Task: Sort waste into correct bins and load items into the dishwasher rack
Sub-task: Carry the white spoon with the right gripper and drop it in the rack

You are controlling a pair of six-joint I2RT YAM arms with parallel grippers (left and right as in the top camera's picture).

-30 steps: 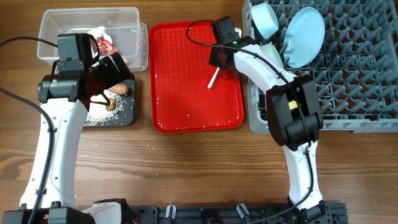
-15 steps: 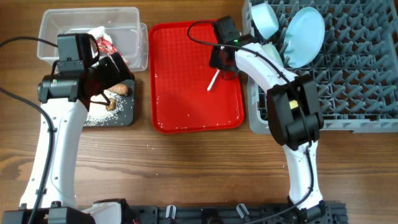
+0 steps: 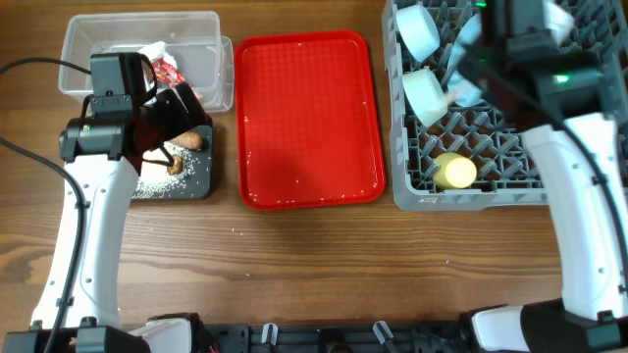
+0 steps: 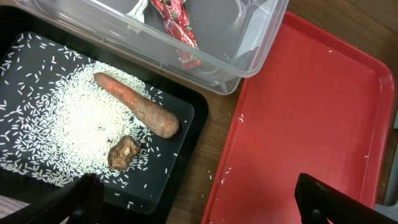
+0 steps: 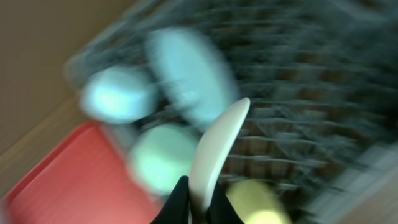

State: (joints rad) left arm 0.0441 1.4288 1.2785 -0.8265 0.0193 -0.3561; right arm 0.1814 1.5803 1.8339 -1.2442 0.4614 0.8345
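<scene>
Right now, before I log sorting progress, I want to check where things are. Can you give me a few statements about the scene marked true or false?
1. The white spoon lies on the red tray. False: the right claw holds it above the dishwasher rack.
2. The carrot stick lies on the black tray among rice. True.
3. The wrapper is inside the clear tub. True.
4. The yellow cup stands on the red tray. False: it is in the dishwasher rack.
5. The left claw grips the brown lump. False: the claw is open above, and the lump lies free on the black tray.
</scene>
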